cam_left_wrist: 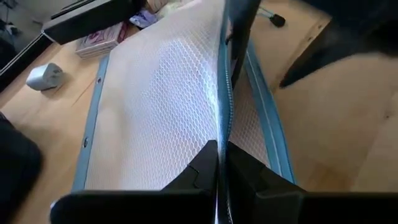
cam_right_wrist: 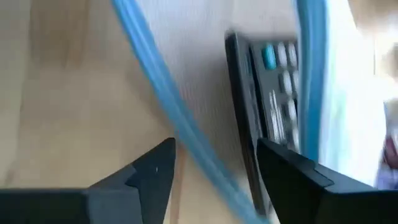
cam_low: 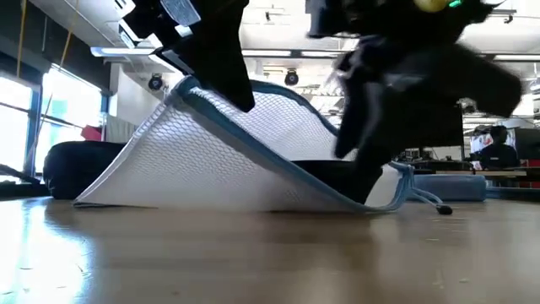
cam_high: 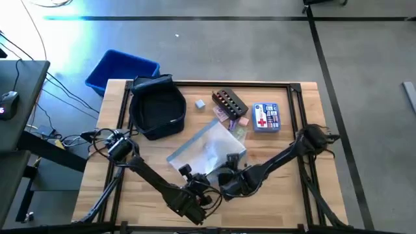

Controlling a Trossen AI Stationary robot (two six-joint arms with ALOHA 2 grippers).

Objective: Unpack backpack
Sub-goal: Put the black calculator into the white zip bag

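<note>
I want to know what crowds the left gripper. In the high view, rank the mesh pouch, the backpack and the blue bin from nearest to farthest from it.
1. Mesh pouch: its near edge is pinched in the left gripper, by the table's front edge.
2. Backpack: back left of the table.
3. Blue bin: on the floor past the back-left corner.

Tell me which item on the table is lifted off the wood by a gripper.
The mesh pouch with blue trim: the left gripper pinches its edge and tilts it up. The backpack, first-aid box and dark case lie flat.
</note>
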